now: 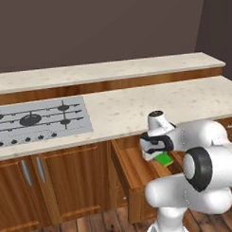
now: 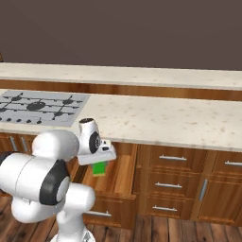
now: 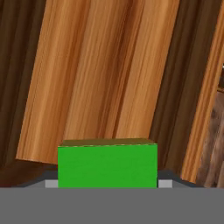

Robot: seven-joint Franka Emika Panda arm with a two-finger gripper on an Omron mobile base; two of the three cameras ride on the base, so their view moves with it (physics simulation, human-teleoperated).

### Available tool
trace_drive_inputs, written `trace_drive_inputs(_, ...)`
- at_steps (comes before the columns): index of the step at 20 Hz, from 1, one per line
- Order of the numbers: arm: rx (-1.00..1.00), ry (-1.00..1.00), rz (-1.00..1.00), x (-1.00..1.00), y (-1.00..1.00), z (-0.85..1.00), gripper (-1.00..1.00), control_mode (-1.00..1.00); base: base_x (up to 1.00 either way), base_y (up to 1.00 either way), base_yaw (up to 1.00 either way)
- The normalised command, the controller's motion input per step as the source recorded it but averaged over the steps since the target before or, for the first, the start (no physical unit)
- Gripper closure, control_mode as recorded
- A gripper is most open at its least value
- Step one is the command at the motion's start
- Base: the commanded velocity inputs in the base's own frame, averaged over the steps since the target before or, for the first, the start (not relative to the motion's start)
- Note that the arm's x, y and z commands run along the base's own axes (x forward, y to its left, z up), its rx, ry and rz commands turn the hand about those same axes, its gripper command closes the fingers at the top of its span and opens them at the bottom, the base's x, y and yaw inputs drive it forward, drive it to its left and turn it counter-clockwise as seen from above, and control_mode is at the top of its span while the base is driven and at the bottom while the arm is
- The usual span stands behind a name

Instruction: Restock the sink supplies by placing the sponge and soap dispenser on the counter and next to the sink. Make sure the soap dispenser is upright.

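Note:
My gripper is shut on the sponge, a bright green block with a thin yellow layer. It hangs just under the hand, over the open wooden drawer and below the counter edge. From the right side the sponge shows beneath the gripper, above the drawer. In the hand view the sponge sits square between the fingers, with the drawer's bare wooden floor beyond it. The soap dispenser and the sink are out of view.
A grey stovetop panel is set into the counter at the left. A raised back ledge runs along the wall. Shut drawers with metal handles lie right of the open drawer, and cabinet doors lie left of it.

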Motion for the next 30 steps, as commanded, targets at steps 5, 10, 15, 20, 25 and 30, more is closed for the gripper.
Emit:
trace_drive_inputs(5, 0.01, 0.0, 0.0, -0.06, 0.0, 1.0, 1.0, -1.0, 0.0, 0.0, 0.0)
trace_drive_inputs(10, 0.0, -0.02, 0.02, -0.23, 0.19, 1.0, 1.0, -1.0, 0.0, 0.0, 0.0)
trace_drive_inputs(15, 0.0, 0.0, 0.05, -0.1, 0.51, 0.82, 1.0, -1.0, 0.0, 0.0, 0.0)
trace_drive_inputs(20, 0.0, 0.0, 0.09, 0.0, 0.57, 0.5, 1.0, -1.0, 0.0, 0.0, 0.0)
trace_drive_inputs(25, 0.0, 0.0, 0.1, 0.0, 0.45, 0.17, 1.0, 1.0, 0.0, 0.39, 0.13)
trace_drive_inputs(30, 0.0, 0.0, 0.0, 0.0, 0.0, 0.0, 1.0, 1.0, 0.0, 1.0, 0.5)
